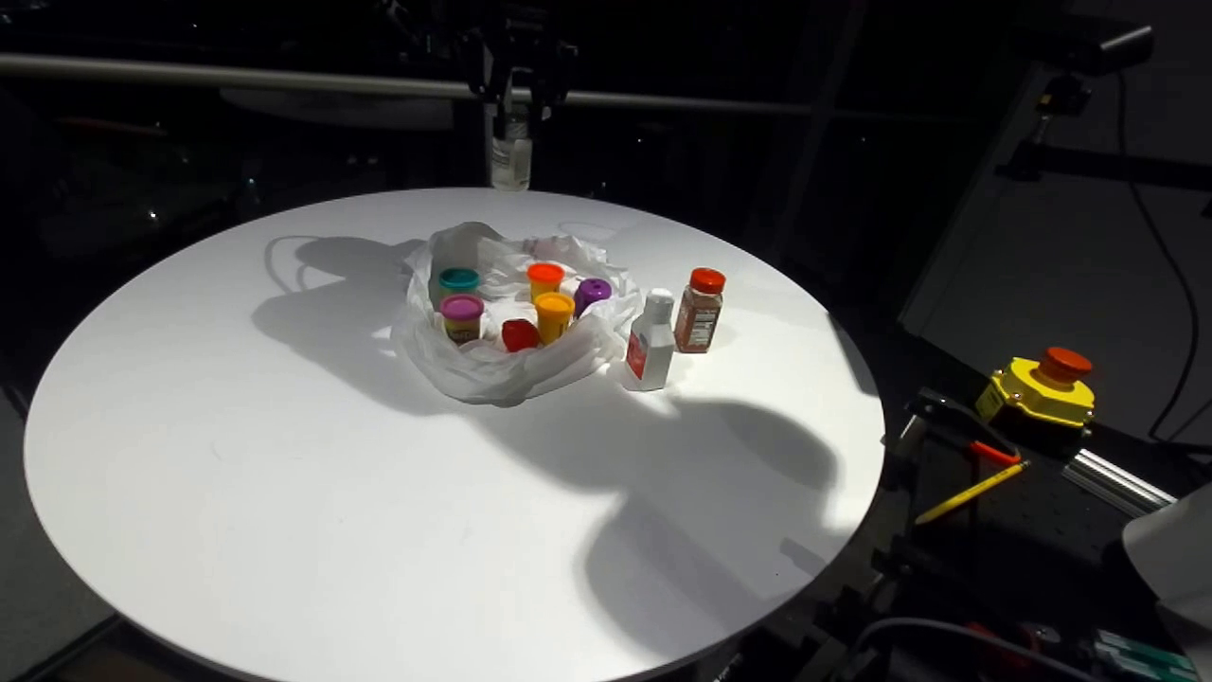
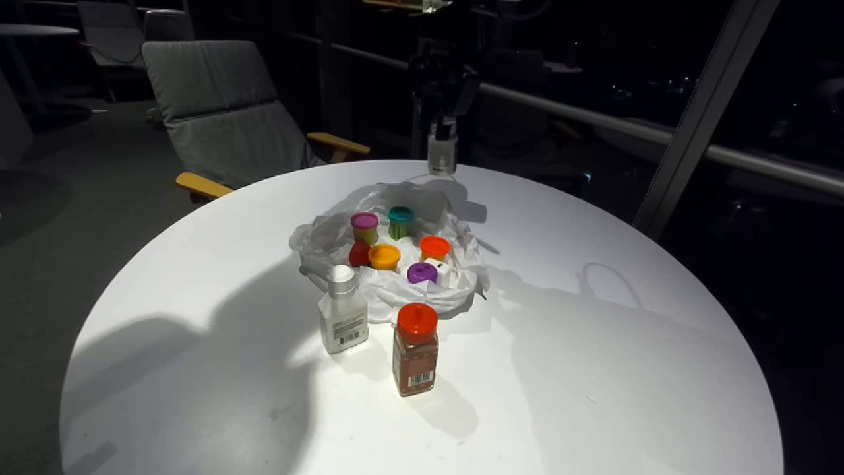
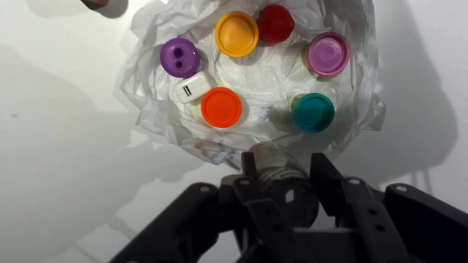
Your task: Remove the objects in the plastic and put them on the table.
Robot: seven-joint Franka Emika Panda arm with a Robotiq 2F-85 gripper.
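The room is dim: light falls strongest on the middle of the scene, and the far side is nearly black. In both exterior views a pale rail (image 2: 593, 119) runs across dark windows (image 2: 633, 59) at the far side, with small bright specks in the glass. In an exterior view a slanting frame (image 2: 704, 119) stands at the right. At the left is a grey chair (image 2: 224, 105) with wooden armrests (image 2: 339, 142); farther back are a second chair (image 2: 109, 33) and a pale side table (image 2: 36, 30). Around them lies grey floor (image 2: 33, 297) with a darker round patch (image 2: 36, 204).
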